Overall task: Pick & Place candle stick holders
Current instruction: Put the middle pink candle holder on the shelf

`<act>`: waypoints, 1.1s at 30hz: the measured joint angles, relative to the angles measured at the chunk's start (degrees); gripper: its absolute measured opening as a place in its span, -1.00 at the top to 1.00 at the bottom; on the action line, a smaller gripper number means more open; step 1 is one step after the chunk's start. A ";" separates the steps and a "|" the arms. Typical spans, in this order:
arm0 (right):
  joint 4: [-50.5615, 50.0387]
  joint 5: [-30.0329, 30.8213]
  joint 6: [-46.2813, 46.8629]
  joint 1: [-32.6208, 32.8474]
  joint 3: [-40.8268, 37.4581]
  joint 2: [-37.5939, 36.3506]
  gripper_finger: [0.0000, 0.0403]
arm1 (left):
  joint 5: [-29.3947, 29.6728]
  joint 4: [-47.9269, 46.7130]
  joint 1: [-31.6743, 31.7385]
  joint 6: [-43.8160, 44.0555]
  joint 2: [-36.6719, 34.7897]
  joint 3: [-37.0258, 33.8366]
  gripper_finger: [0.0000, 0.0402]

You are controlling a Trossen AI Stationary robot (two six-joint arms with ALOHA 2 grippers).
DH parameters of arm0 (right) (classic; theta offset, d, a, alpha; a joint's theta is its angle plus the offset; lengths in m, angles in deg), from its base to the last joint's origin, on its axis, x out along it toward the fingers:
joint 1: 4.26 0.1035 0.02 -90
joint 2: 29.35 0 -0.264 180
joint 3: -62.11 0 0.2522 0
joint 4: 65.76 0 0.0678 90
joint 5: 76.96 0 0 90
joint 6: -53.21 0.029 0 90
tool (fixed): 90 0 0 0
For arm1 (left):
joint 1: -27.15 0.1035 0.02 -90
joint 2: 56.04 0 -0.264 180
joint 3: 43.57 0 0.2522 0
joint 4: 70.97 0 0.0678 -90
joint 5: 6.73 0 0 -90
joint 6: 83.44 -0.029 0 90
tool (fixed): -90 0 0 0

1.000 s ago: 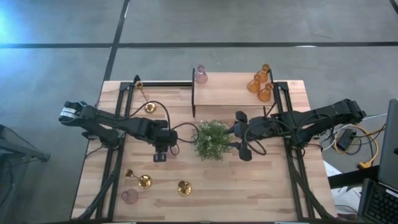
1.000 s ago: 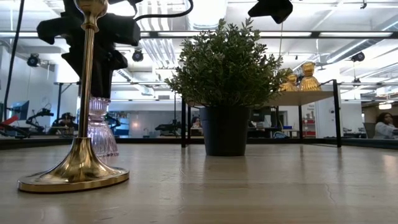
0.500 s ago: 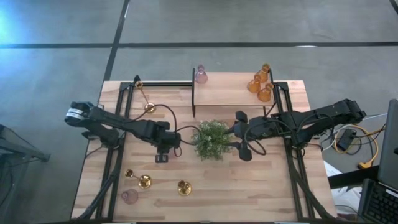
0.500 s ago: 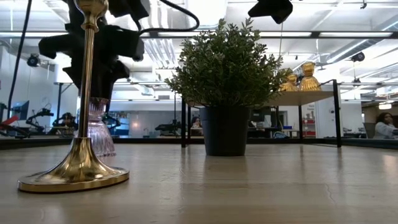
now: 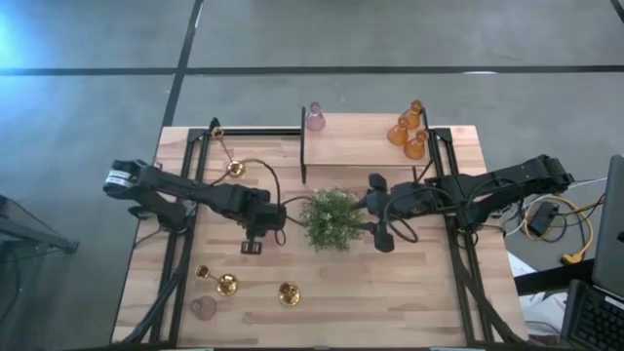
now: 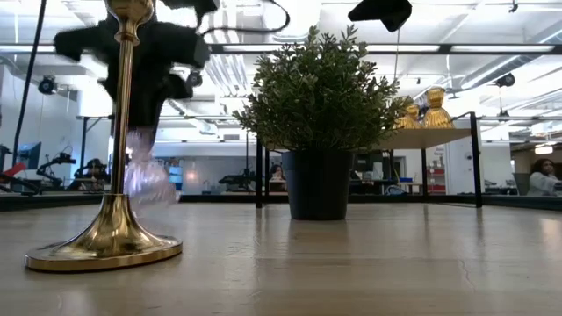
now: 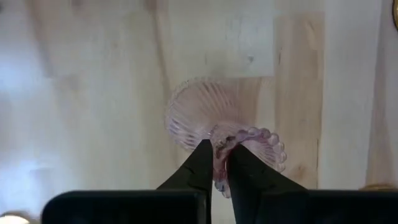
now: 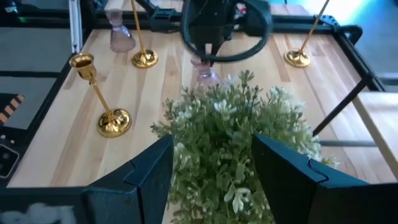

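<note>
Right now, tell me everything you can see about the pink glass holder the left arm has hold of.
The pink glass holder is clear, pale pink ribbed glass with a fluted, fan-like round foot and a beaded ring nearer the top. The left gripper has its dark fingers pinched on its narrow upper part. It looks tilted and blurred in the low view, behind a brass holder, above the wooden table left of the plant.

Workshop with a grey floor and bright ceiling lights

Grey concrete floor point(image 5: 390, 39) crossed by dark lines surrounds the wooden desk point(image 5: 341, 292); long ceiling lights point(image 6: 492, 48) shine above distant workstations, where a person point(image 6: 543, 178) sits.
</note>
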 joint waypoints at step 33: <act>35.42 34.53 -27.93 0.13 5.68 23.30 -0.04 | -4.91 -3.64 18.00 3.51 -1.16 32.88 0.86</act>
